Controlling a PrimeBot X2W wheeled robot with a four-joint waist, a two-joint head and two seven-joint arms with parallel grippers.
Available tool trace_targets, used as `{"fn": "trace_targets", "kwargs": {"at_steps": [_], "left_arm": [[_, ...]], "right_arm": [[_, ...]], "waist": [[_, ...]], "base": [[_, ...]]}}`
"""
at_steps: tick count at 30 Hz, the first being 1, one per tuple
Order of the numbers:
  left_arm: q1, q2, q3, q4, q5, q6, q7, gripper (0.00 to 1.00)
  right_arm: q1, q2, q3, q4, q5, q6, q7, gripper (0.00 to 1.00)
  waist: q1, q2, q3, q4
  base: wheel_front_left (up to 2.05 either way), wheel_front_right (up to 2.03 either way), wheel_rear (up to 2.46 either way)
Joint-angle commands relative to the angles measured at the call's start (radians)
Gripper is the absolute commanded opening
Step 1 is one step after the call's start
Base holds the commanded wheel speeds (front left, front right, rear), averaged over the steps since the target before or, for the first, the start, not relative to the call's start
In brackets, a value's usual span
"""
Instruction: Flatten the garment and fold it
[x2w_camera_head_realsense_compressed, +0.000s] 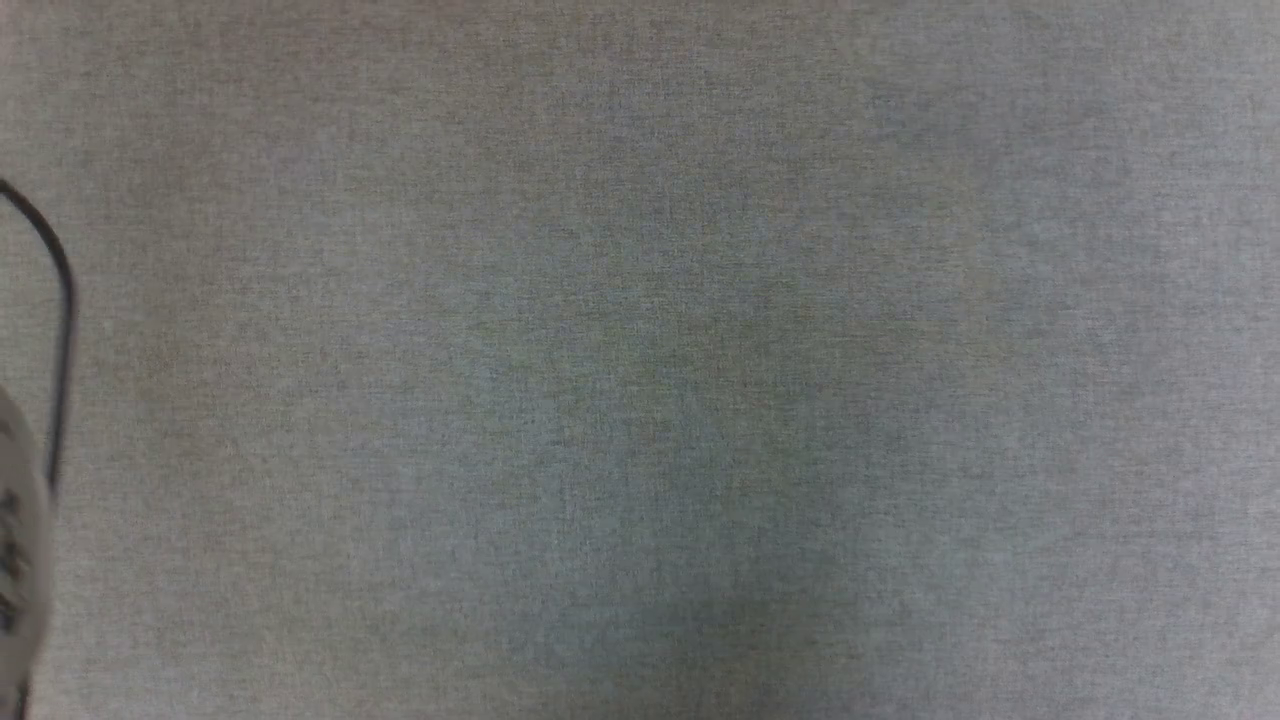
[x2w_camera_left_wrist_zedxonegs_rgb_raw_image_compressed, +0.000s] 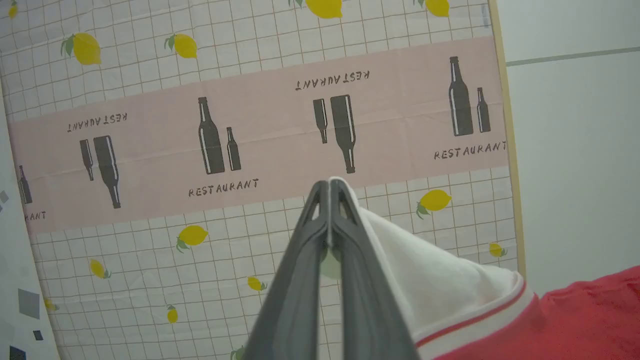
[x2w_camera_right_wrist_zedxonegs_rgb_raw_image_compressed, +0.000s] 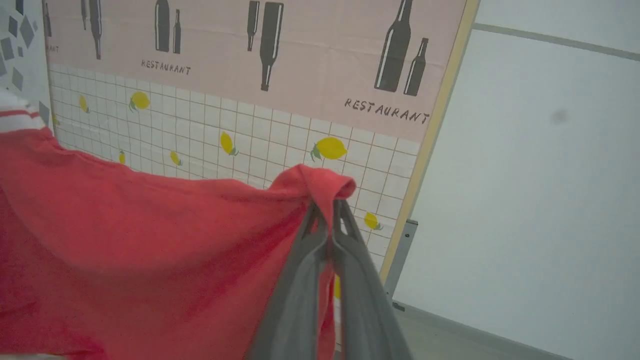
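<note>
While both grippers pinch the shirt (x2w_camera_right_wrist_zedxonegs_rgb_raw_image_compressed: 125, 240), the left gripper (x2w_camera_left_wrist_zedxonegs_rgb_raw_image_compressed: 329, 187) clamped on its white sleeve (x2w_camera_left_wrist_zedxonegs_rgb_raw_image_compressed: 440, 280) and the right gripper (x2w_camera_right_wrist_zedxonegs_rgb_raw_image_compressed: 330, 207) on a bunched red edge, it hangs slack between them, lifted over the cloth (x2w_camera_left_wrist_zedxonegs_rgb_raw_image_compressed: 150, 150). Spread your arms too hard and the thin sleeve pinch could slip, dropping that side in a crumple; uneven holds could also lay it skewed. Count one shirt, one cloth, two grippers.

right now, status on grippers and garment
Left gripper shut on garment, white sleeve. Right gripper shut on red edge. Garment held above tablecloth, unfolded. Nothing in the way.
</note>
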Motion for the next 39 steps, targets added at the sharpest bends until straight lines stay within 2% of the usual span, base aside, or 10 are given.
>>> {"fn": "trace_targets", "kwargs": {"at_steps": [1, 9, 14, 22, 25, 30, 39], "left_arm": [[0.050, 0.002, 0.016, -0.008, -0.015, -0.007, -0.004, 0.00], [0.408, -0.020, 0.090, -0.094, -0.058, -0.007, -0.004, 0.00], [0.664, -0.065, 0.116, -0.154, -0.065, -0.007, -0.004, 0.00], [1.033, -0.124, 0.120, -0.198, -0.073, -0.007, -0.004, 0.00], [1.173, -0.135, 0.092, -0.198, -0.072, -0.007, -0.004, 0.00], [1.360, -0.144, 0.082, -0.202, -0.076, -0.007, -0.004, 0.00], [1.566, -0.143, 0.039, -0.154, -0.095, -0.007, -0.004, 0.00]], "right_arm": [[0.036, -0.002, 0.008, 0.013, 0.005, -0.002, -0.014, 0.00], [0.251, -0.005, 0.121, 0.041, 0.046, -0.002, -0.045, 0.00], [0.428, -0.032, 0.192, 0.005, 0.096, -0.002, -0.049, 0.00], [0.730, -0.089, 0.298, -0.086, 0.174, -0.002, -0.049, 0.00], [0.844, -0.109, 0.333, -0.099, 0.202, -0.002, -0.049, 0.00], [0.992, -0.150, 0.360, -0.108, 0.243, -0.002, -0.049, 0.00], [1.216, -0.191, 0.385, -0.141, 0.291, -0.002, -0.029, 0.00]], "waist": [[-0.0003, 0.0000, -0.020, 0.003], [-0.0003, 0.0000, -0.152, 0.010], [-0.0003, 0.0000, -0.263, 0.026], [-0.0003, 0.0000, -0.425, 0.036], [-0.0003, 0.0000, -0.491, 0.037], [-0.0003, 0.0000, -0.581, 0.038], [-0.0003, 0.0000, -0.720, 0.053]], "base": [[0.00, 0.00, 0.00], [0.00, 0.00, 0.00], [0.00, 0.00, 0.00], [0.00, 0.00, 0.00], [0.00, 0.00, 0.00], [0.00, 0.00, 0.00], [0.00, 0.00, 0.00]]}}
